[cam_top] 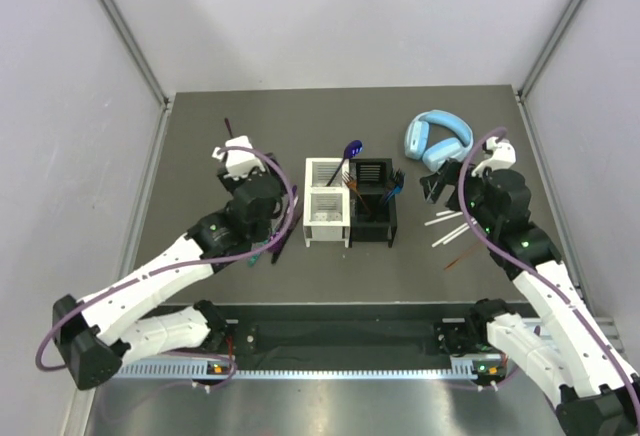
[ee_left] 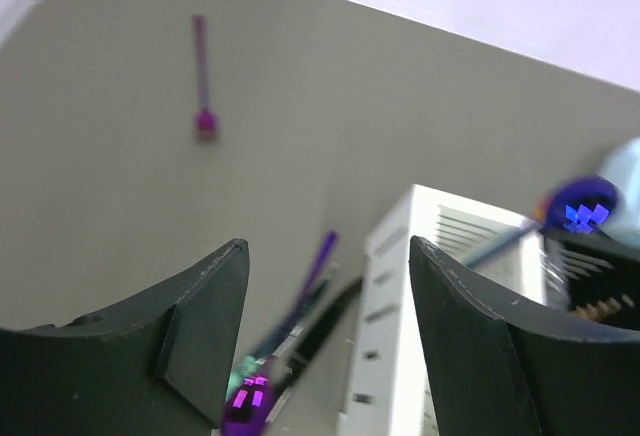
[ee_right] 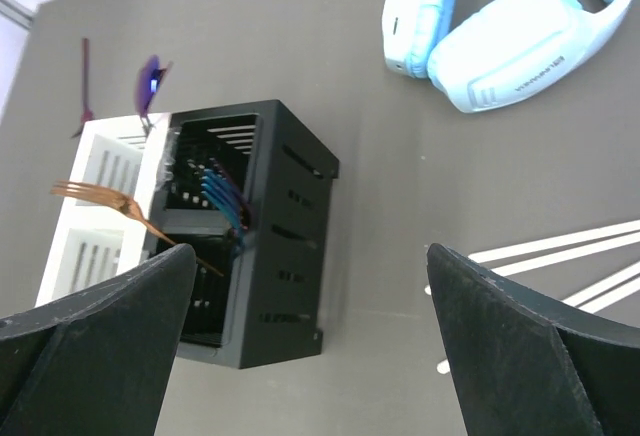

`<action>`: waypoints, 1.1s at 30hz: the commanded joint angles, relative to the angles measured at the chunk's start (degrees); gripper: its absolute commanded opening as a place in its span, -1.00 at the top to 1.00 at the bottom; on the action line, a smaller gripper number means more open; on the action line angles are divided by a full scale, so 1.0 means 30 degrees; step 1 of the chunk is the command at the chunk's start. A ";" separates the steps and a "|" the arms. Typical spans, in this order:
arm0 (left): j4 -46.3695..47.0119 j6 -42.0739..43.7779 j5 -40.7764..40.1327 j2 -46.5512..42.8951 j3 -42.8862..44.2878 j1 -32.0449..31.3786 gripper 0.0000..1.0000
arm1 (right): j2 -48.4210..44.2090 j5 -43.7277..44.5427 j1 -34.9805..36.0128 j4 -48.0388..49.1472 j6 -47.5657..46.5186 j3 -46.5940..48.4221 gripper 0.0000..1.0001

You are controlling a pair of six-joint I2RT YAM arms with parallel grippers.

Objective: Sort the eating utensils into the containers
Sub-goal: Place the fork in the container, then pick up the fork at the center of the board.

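We see our left gripper [ee_left: 325,246] with its dark fingers parted and nothing between them. Just beneath it lies a loose bundle of slim cutlery [ee_left: 250,396], an iridescent purple piece among it, beside the white slotted plastic caddy [ee_left: 430,286] on its right. Far ahead a thin purple stick [ee_left: 203,76] lies alone. An iridescent blue-purple metal spoon [ee_left: 580,206] rises where the caddies meet; which compartment holds it we cannot tell. Our right gripper [ee_right: 310,251] is spread wide and empty. Ahead and to its left stands the black slotted plastic caddy [ee_right: 290,226], holding blue-tined cutlery [ee_right: 225,201] and a copper-coloured fork [ee_right: 110,201]. On its right lie pale white thin sticks [ee_right: 560,244]. Further ahead, the light-blue padded headphones [ee_right: 500,26] bear raised lettering too small for us to read. Only the overhead view shows a thin reddish-brown stick [cam_top: 457,257] near the white ones.
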 commanded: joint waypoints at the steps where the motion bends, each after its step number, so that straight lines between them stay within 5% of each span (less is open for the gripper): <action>1: -0.1471 -0.0235 0.0005 -0.0889 -0.0368 0.1190 -0.40 | 0.0305 0.0782 0.0137 -0.0197 -0.0640 0.1162 -0.99; 25: -0.1622 0.1142 0.1616 -0.4404 -0.2858 0.4356 -0.39 | -0.2303 0.5207 0.0078 0.1444 -0.1461 -0.0890 -0.99; 33: -0.4579 -0.1227 0.2083 -0.1509 -0.0722 0.6667 -0.36 | -0.0577 0.5178 -0.0010 0.0594 -0.0992 -0.0099 -0.99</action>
